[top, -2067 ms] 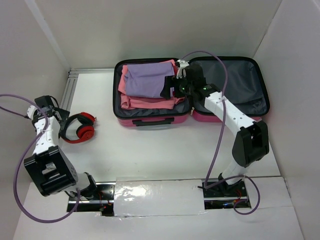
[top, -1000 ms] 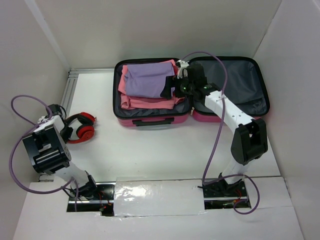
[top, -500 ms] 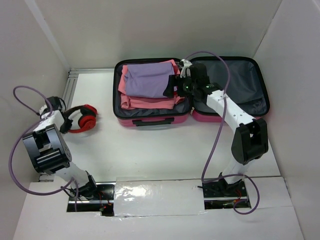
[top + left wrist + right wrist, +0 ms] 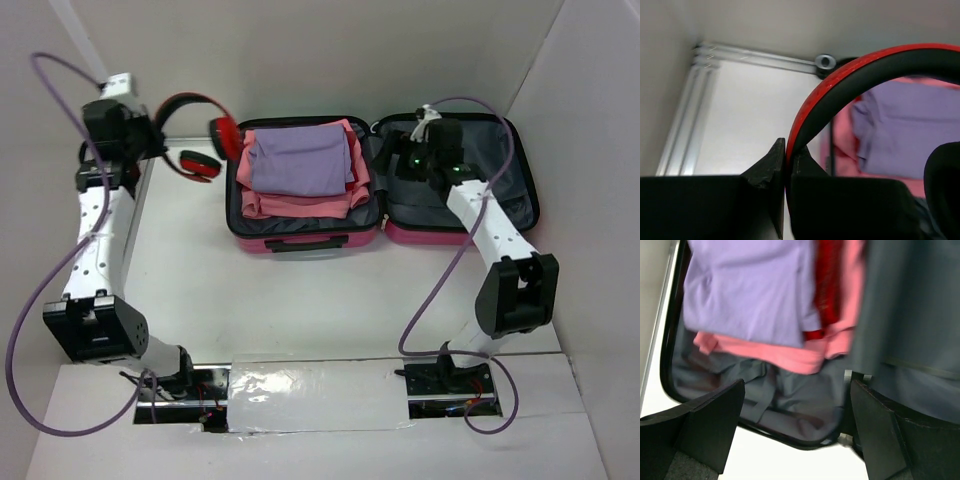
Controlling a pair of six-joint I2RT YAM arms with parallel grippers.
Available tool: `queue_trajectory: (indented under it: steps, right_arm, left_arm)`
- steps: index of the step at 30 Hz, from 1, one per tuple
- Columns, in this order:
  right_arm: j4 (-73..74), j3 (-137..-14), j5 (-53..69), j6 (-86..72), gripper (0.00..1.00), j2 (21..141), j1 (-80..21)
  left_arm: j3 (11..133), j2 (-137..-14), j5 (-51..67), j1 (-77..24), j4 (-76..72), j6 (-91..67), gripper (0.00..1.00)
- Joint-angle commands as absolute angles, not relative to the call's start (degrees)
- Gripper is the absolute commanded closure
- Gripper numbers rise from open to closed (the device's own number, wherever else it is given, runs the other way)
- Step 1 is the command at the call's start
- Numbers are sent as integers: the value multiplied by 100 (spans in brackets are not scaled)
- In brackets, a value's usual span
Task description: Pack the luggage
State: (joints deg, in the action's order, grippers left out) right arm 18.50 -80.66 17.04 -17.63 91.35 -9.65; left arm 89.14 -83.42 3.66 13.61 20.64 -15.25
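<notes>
The luggage (image 4: 305, 243) lies open at the back of the table, pink shell and grey lining (image 4: 790, 405). Its left half holds a folded purple garment (image 4: 298, 158) on pink ones (image 4: 300, 205); the right half shows bare lining (image 4: 500, 170). My left gripper (image 4: 157, 135) is raised by the luggage's left rim, shut on the headband of red headphones (image 4: 195, 100). In the left wrist view the left gripper (image 4: 786, 150) pinches the red band (image 4: 840, 80). My right gripper (image 4: 400, 160) hovers open over the hinge; nothing sits inside the right gripper (image 4: 797, 390).
White walls close the table in on the left, back and right. An aluminium rail (image 4: 143, 190) runs along the left wall and back-left corner (image 4: 755, 54). Purple cables loop from both arms (image 4: 45, 260).
The left gripper closed on the headphones and lifted them off the table, up and back toward the luggage. The right gripper moved right, from the clothes to the hinge.
</notes>
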Motion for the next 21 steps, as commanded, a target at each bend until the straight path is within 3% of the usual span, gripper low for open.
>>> queue_trajectory:
  steps: [1, 7, 16, 21]
  right_arm:
    - [1758, -7999, 1801, -1934, 7, 8606, -547]
    - [1881, -7858, 1355, -1881, 6, 8236, -62]
    - [1872, -6970, 809, -2047, 5, 7691, 263]
    - [2039, -6698, 282, -2048, 2, 7585, 316]
  left_arm:
    - [9062, -8647, 705, 373, 1575, -863, 100]
    - [9149, -9175, 141, -772, 502, -475, 100]
    - [10195, -10836, -456, -2021, 633, 341, 100]
    - [10318, -11382, 16, -2145, 738, 185, 100]
